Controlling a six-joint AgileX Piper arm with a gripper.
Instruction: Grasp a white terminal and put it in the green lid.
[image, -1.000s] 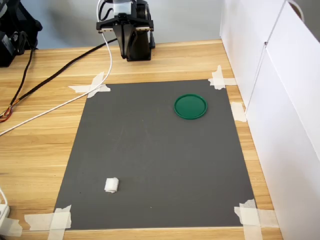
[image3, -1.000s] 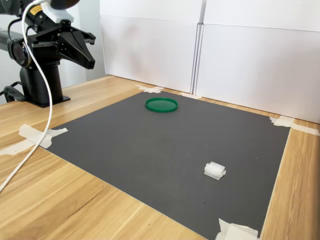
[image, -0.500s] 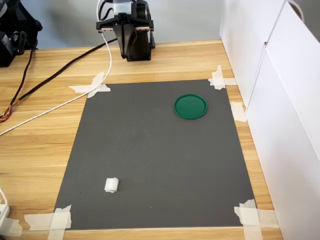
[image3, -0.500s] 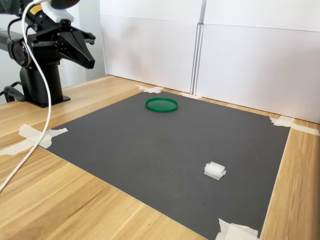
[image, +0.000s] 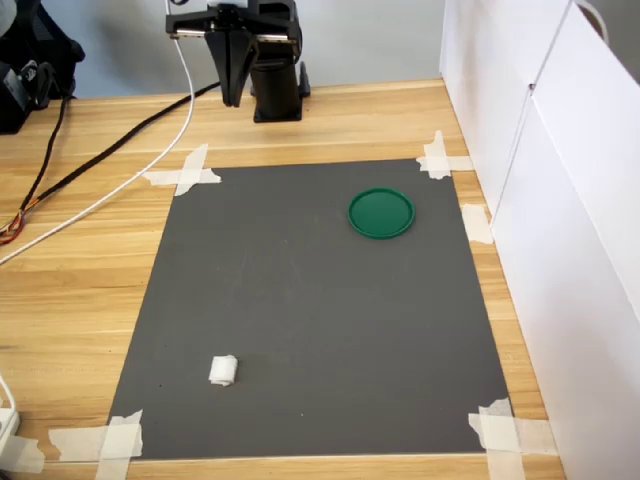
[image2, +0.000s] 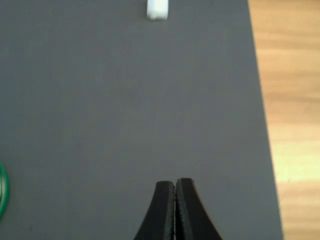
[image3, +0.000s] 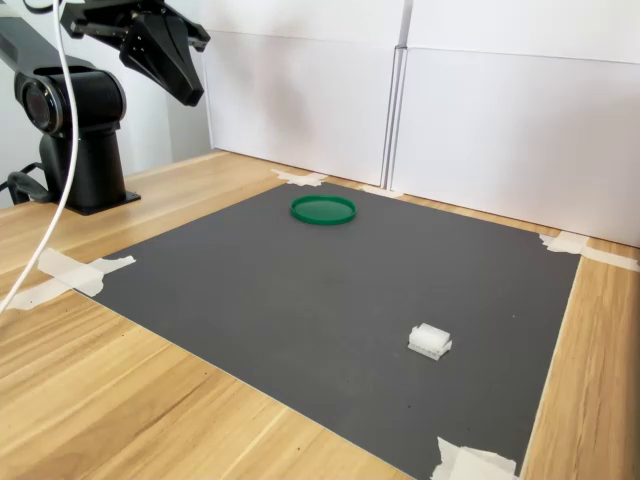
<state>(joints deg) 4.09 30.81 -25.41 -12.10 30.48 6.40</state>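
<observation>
The white terminal (image: 223, 370) lies on the dark grey mat (image: 320, 310) near its front left corner in the first exterior view, and shows in the second exterior view (image3: 430, 341) and the wrist view (image2: 158, 9). Far from it, toward the mat's back right, rests the green lid (image: 381, 213), round and flat, with nothing in it (image3: 323, 209); only its rim (image2: 2, 190) shows in the wrist view. My gripper (image: 232, 98) hangs high over the wooden table behind the mat (image3: 190, 95). Its black fingers meet in the wrist view (image2: 175, 186), shut on nothing.
White panels (image: 560, 200) wall off the first exterior view's right side. Tape strips (image: 183, 172) hold the mat's corners. A white cable (image: 110, 195) and black cables (image: 60, 175) cross the wooden table at the left. The arm's black base (image3: 78, 150) stands behind the mat.
The arm has lifted and swung toward the first exterior view's left, carrying the shut gripper higher. The white cable shifted with it. The terminal and lid have not moved.
</observation>
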